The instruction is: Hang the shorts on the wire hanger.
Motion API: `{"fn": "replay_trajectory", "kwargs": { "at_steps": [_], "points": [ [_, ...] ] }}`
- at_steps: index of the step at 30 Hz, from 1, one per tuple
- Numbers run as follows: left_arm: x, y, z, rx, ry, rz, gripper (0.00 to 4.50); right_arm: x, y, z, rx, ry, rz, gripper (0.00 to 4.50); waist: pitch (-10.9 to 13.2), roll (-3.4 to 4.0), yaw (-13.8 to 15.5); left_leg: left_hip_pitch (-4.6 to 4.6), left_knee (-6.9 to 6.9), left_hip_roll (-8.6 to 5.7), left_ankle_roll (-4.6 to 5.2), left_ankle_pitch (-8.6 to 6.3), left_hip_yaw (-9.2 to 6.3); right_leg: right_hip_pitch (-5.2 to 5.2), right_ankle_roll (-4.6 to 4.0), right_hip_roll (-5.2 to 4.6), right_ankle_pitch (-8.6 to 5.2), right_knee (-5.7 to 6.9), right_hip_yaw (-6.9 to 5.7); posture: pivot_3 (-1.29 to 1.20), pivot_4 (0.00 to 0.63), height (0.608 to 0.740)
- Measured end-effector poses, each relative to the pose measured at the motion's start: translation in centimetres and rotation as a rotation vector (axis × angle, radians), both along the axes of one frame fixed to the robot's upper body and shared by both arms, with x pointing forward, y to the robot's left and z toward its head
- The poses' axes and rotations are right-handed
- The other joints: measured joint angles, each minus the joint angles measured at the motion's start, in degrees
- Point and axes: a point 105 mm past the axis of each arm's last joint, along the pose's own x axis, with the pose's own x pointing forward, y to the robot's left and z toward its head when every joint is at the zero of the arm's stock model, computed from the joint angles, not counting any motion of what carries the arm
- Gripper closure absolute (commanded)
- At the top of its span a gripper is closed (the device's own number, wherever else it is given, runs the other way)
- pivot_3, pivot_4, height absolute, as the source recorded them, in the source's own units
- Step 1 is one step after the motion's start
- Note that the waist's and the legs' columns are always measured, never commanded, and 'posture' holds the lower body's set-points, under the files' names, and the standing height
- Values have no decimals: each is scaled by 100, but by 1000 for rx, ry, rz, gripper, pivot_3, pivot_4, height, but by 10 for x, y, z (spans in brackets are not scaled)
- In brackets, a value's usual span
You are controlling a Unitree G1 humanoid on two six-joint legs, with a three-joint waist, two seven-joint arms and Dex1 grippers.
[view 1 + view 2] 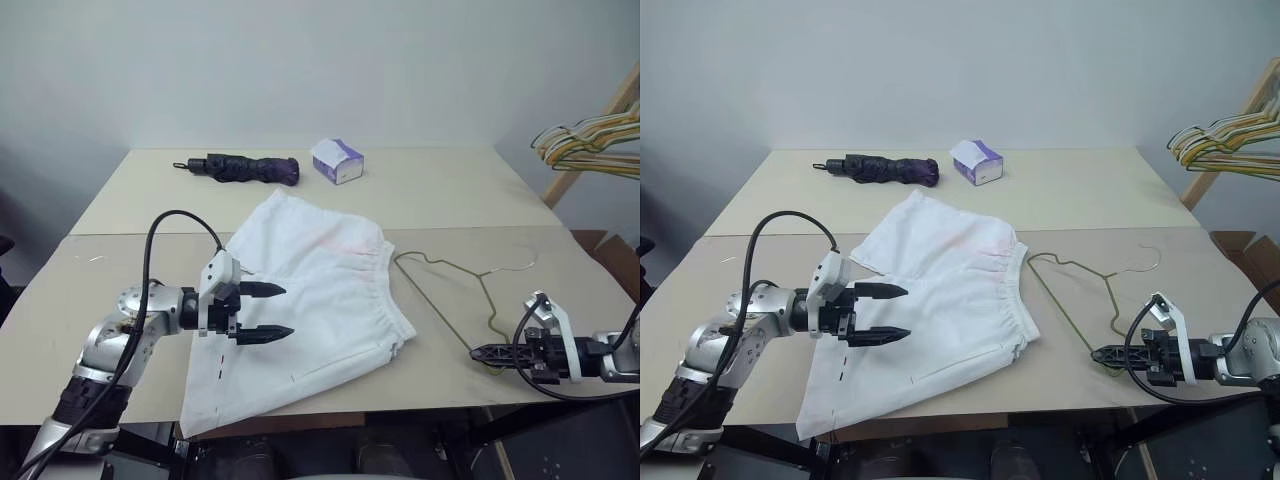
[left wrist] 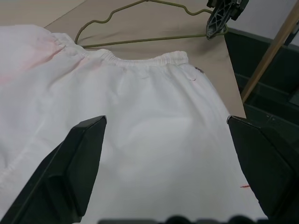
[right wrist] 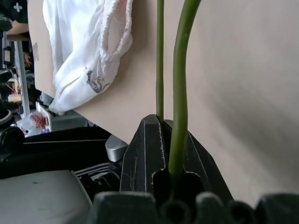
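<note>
The left claw (image 1: 262,312) hangs wide open over the near-left part of the shorts (image 1: 320,290), both black fingers pointing across toward the robot's right, with nothing between them. Over on the right, the right claw (image 1: 482,351) is clamped tight on the wire hanger (image 1: 450,300), pinching its near corner right at the front edge of the worktop (image 1: 440,190); the wrist view shows the thin green wire running straight out from between the closed fingers.

The shorts lie flat and spread on the worktop's near half, long axis running diagonally from the far left down toward the front edge. The gathered waistband faces the robot's right, toward the hanger, and the leg hems lie on the far-left side and at the near-left. That near hem overhangs the front edge a little.

The hanger lies flat just beside the waistband, its long side running from the waistband's far end down to the pinched corner, its hook curling away toward the far right.

There is open room on the right half of the worktop beyond the hanger, and on the far half too, apart from a folded dark umbrella (image 1: 245,168) and a small tissue box (image 1: 337,160) near the back edge. A bunch of coloured hangers (image 1: 590,140) hangs off to the far right, well apart.
</note>
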Motion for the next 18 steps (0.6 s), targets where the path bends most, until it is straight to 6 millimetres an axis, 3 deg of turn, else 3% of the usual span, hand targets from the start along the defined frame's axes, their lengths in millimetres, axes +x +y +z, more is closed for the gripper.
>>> {"fn": "replay_trajectory", "kwargs": {
  "at_steps": [14,18],
  "points": [
    [0,1,-2,2,2,21,32,-5,8,-2,22,-35,146,4500,-1,1,21,1,2,0,0,0,1,0,0,0,0,1,0,-67,0,740],
    [1,-1,-3,1,-1,23,32,10,13,2,-19,-28,201,4500,-3,6,-20,6,6,2,0,0,6,0,-2,0,4,1,3,-63,0,740]
  ]
}}
